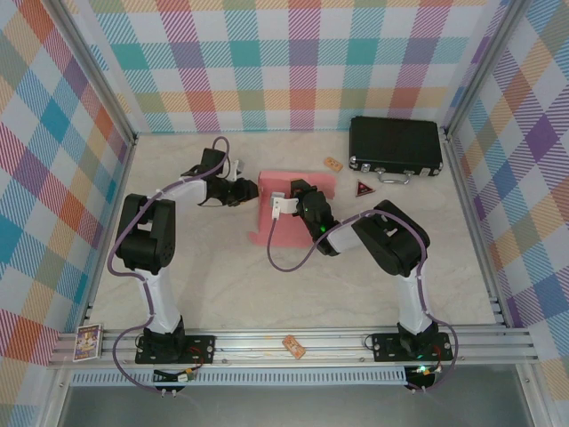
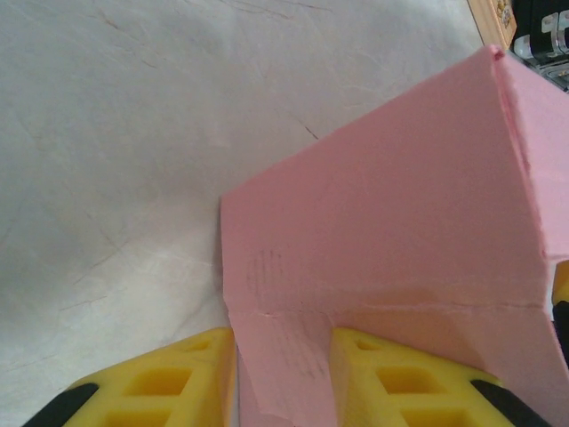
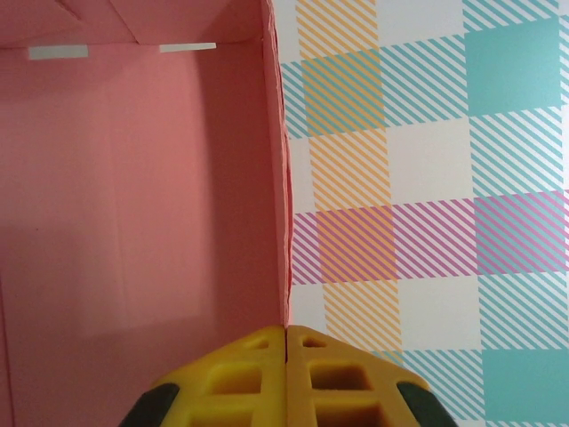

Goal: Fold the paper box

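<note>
We list: one salmon-pink thin cardboard paper box (image 1: 286, 229), part-folded, mid pale table (image 1: 222, 285). Right gripper (image 3: 286, 356) pinched tight on its upright wall. Left gripper (image 2: 283, 382): fingers apart, flap between.

We saw a pale table (image 1: 222, 294) with a marble pattern, cream with faint grey veins, matte under even light that cast only soft shadows. Three walls closed it in: the back wall (image 1: 293, 62), the left wall (image 1: 44, 178) and the right wall (image 1: 524, 178), all covered in a pastel plaid of teal, orange, pink, purple and white. Silvery metal posts (image 1: 89, 69) stood in the back corners, and a grooved metal rail (image 1: 293, 342) ran along the near edge.
</note>
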`<state>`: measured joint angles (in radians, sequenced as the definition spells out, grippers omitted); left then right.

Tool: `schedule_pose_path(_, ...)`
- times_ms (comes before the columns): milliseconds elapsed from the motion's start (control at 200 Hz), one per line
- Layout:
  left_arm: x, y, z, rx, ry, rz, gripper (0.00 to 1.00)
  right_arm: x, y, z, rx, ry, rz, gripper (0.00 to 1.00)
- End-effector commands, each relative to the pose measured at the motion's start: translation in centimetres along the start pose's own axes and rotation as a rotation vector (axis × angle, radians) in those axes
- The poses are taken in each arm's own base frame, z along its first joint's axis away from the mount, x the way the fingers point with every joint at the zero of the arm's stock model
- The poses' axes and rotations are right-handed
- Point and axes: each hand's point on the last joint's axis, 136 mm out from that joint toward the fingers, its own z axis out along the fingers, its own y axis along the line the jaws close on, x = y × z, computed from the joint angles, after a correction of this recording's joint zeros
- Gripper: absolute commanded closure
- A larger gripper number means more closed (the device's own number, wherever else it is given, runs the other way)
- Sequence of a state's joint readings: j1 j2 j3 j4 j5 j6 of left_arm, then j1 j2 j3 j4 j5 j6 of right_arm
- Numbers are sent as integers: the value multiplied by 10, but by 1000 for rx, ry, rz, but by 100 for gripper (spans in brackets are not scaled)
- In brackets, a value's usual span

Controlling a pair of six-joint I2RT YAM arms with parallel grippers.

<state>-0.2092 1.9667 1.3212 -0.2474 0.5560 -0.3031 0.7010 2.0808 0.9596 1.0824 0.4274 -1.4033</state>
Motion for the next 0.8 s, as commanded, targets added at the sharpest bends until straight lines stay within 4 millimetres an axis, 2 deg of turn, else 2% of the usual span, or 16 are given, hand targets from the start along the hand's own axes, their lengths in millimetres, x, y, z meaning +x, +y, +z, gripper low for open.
schedule_pose_path(0, -9, -13, 5, 40, -15, 16, 66, -9, 8, 3, -19, -23, 9, 100)
schedule_pose_path(365, -9, -22, 21, 48, -7, 26, 66, -10, 12, 3, -31, -23, 12, 100)
schedule_pose_path(470, -12, -22, 17, 35, -24, 28, 66, -10, 11, 2, -25, -25, 14, 100)
schedule_pose_path(595, -15, -21, 4, -15, -59, 46, 66, -10, 11, 3, -25, -22, 12, 100)
schedule_pose_path(795, -31, -13, -36, -121, -187, 50, 62, -10, 7, 5, -14, -22, 3, 100)
